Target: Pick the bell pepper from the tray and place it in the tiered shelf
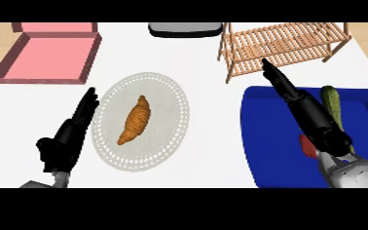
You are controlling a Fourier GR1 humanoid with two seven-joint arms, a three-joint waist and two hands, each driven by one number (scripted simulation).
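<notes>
Our right hand (310,113) stretches released fingers (277,78) over the tray (267,126), the bell pepper (307,146) peeking from under its wrist, and our left hand (68,136) is released too.

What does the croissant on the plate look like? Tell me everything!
The croissant is golden brown with ridged bands across it, fat in the middle and pointed at both ends. It looks baked and whole. It lies flat near the middle of the round pale plate, pointing away from the robot, slightly tilted. Only the plate touches it; the left hand is beside the plate, apart from the croissant.
</notes>
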